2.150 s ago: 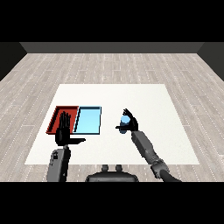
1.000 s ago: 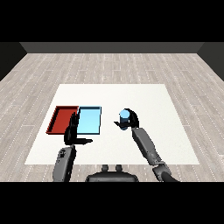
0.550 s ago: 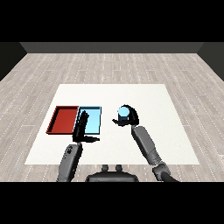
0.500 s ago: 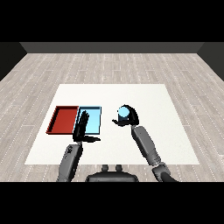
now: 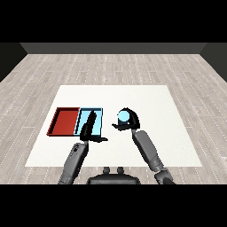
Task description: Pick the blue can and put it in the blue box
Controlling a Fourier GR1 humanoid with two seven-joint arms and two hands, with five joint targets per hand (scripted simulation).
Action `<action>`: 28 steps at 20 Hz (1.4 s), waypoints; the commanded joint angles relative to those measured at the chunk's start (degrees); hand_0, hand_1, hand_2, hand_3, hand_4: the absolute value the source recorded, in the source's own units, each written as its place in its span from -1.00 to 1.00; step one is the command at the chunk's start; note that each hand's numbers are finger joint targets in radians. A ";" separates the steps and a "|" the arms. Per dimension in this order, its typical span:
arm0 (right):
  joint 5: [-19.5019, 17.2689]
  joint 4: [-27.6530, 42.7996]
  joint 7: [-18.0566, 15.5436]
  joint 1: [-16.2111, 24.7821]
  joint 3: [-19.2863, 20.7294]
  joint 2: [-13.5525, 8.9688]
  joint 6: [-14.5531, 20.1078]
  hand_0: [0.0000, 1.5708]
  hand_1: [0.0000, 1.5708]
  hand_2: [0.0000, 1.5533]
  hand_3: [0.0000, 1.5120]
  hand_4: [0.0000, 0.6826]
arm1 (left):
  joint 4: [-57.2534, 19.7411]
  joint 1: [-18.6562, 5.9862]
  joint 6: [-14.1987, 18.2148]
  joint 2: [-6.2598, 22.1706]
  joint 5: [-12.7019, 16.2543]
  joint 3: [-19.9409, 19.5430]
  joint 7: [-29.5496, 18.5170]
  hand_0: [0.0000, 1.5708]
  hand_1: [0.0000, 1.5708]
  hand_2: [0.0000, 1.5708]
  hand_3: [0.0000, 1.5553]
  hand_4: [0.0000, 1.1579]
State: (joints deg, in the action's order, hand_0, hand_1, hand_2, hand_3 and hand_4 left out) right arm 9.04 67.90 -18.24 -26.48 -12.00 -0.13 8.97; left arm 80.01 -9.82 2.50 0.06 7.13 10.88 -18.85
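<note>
Left hand (image 5: 88,128) has drifted, fingers straight, over the blue tray (image 5: 98,116); right hand (image 5: 127,120), curled round the blue can (image 5: 123,117), is mid-carry and must next travel left.

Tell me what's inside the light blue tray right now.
No can lies in the light blue tray. The left hand reaches over it with straight fingers, hiding part of its floor. The blue can sits in the right hand, beside the tray.

**Blue can held beside the blue tray**

We see the blue can (image 5: 123,117), a small light-blue cylinder with its round top facing us, wrapped by the curled fingers of the right hand (image 5: 130,122). It sits just right of the light blue tray (image 5: 98,119), not inside it. That shallow rectangular tray lies flat, touching the red tray's right side.
</note>
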 commanded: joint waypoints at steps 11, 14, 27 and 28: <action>2.24 -2.53 -0.82 -4.68 -4.04 0.13 2.69 0.79 0.79 0.86 0.87 0.94 | -10.56 -6.58 6.35 -0.06 2.38 6.01 -0.54 -1.00 -1.00 -1.00 -1.00 -1.00; -0.60 5.32 2.33 1.35 -2.75 0.13 0.41 0.79 0.79 0.85 0.86 0.96 | -15.52 -9.22 9.70 -0.06 6.40 11.77 -3.86 -1.00 -1.00 -1.00 -1.00 -1.00; 1.24 2.87 0.16 -2.49 -7.06 0.13 2.29 0.77 0.77 0.85 0.85 0.92 | -21.52 -11.93 10.84 -0.06 11.82 15.60 -6.95 -1.00 -1.00 -1.00 -1.00 -1.00; 3.01 -3.02 -4.27 -3.80 -7.84 0.13 2.46 0.78 0.78 0.85 0.85 0.93 | -22.27 -16.48 14.72 -0.06 13.97 17.80 -5.37 -1.00 -1.00 -1.00 -1.00 -1.00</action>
State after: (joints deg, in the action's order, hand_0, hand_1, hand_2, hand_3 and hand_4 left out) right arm 10.77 70.08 -18.47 -28.13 -18.70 -0.01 10.57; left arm 59.73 -22.42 13.61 0.01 17.18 24.80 -23.59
